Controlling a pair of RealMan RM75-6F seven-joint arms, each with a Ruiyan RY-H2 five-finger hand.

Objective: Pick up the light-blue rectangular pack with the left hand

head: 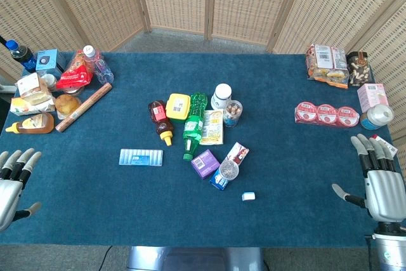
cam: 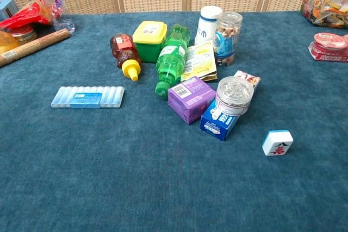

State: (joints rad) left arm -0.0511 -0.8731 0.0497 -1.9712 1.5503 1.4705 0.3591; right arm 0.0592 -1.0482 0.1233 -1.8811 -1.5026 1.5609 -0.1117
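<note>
From the head view, the blue pack [head: 141, 157] lay flat on the table [head: 95, 214], at nine o'clock from the green bottle [head: 193, 125]. The left hand [head: 14, 185] sat at eight o'clock from the pack, well apart, fingers spread and holding nothing. The right hand [head: 379, 182] was empty and spread too.

From the chest view, the pack [cam: 87, 96] lay alone (no hands showed here), at nine o'clock from the purple box [cam: 191, 98].

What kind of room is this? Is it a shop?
Probably not a shop; more likely a robot practice room. A table covered in blue cloth holds scattered groceries like a green bottle, woven screens stand behind, and robot hands wait at the table's edge.
</note>
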